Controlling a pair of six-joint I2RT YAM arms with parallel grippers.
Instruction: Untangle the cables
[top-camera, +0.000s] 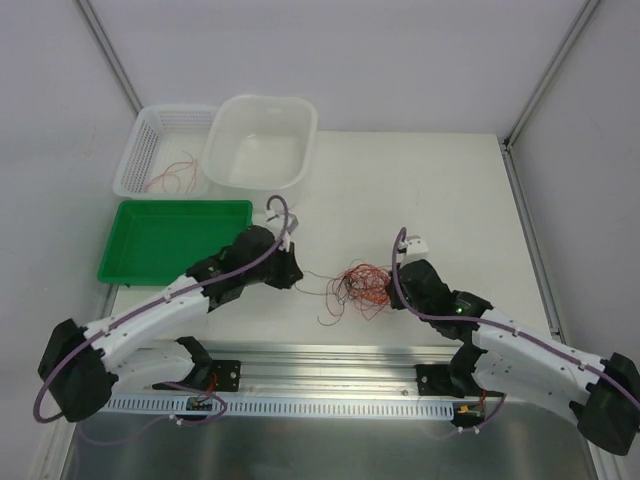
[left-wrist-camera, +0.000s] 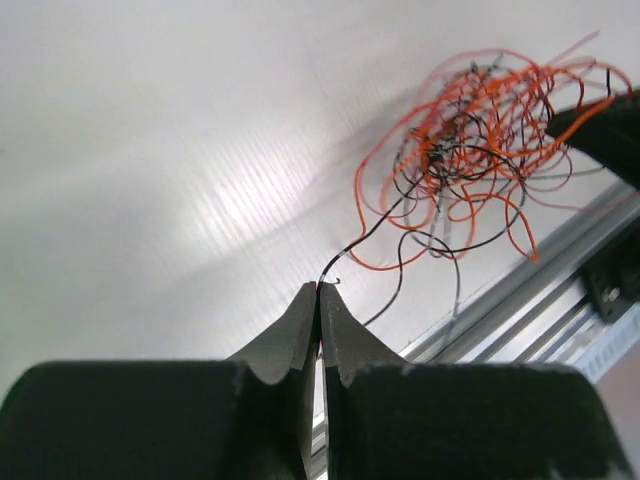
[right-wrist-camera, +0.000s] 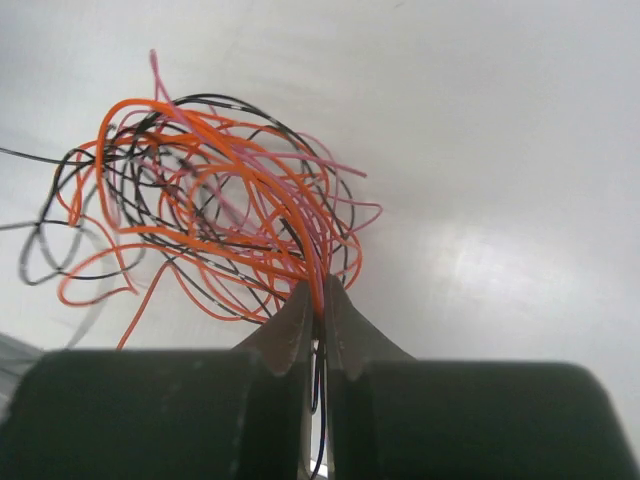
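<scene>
A tangle of thin orange, red, pink and black cables (top-camera: 358, 286) is held up over the white table between my two arms. It also shows in the left wrist view (left-wrist-camera: 478, 140) and the right wrist view (right-wrist-camera: 215, 210). My left gripper (left-wrist-camera: 320, 290) is shut on a black cable, which runs in two strands to the left side of the tangle. My right gripper (right-wrist-camera: 316, 292) is shut on several orange and black strands at the tangle's right edge. In the top view the left gripper (top-camera: 292, 275) and right gripper (top-camera: 395, 290) flank the tangle.
A green tray (top-camera: 130, 268) lies at the left. Behind it stand a white basket (top-camera: 140, 150) holding a few red wires (top-camera: 175, 175) and a clear tub (top-camera: 300, 125). An aluminium rail (top-camera: 330, 355) runs along the near edge. Frame posts rise at the back corners.
</scene>
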